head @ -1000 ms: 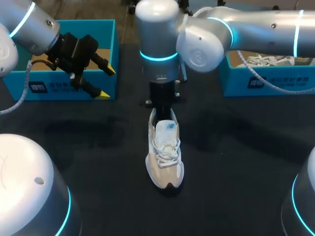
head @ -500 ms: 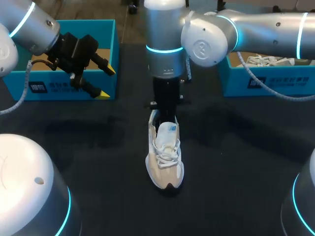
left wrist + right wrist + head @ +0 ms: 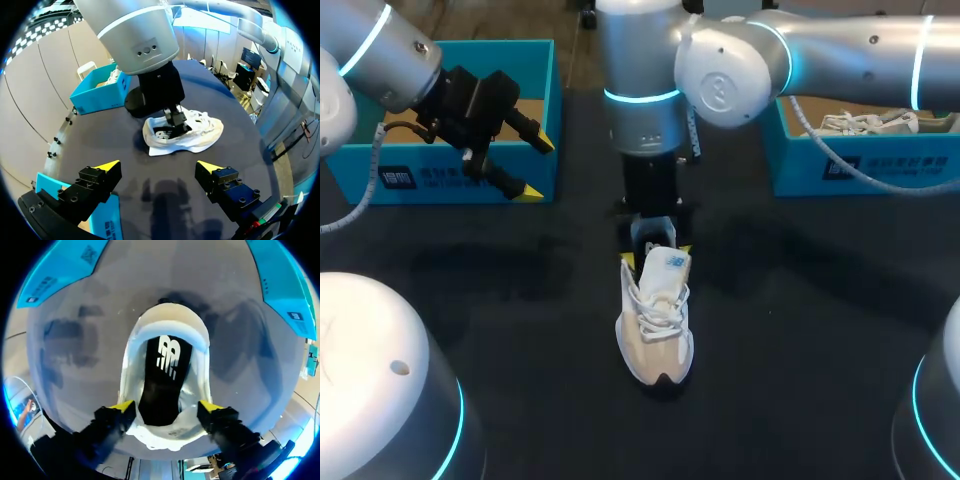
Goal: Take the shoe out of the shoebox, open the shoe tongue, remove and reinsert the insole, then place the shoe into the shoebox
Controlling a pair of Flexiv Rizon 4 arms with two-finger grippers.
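While one shoe [image 3: 655, 320] lies between them, two blue shoeboxes [image 3: 420, 185] [image 3: 920, 158] stand apart.

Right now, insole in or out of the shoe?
In. The right wrist view shows the black insole lying flat inside the shoe, below the right gripper.

Two robot arms of smooth silver-grey metal. The left arm [image 3: 380, 50] and right arm [image 3: 840, 45] were thick rounded tubes, each joint ringed by a glowing cyan band. The right arm's round joint cap [image 3: 720, 92] bore an embossed circular mark, and a pale ribbed cable [image 3: 840, 158] trailed beneath it. The left claw [image 3: 537, 168] was blocky and black, with a thin black cable [image 3: 405, 127] and yellow wedge tips. The right claw [image 3: 166, 406] was black too. A white domed base [image 3: 370, 370], cyan-edged, stood near left.
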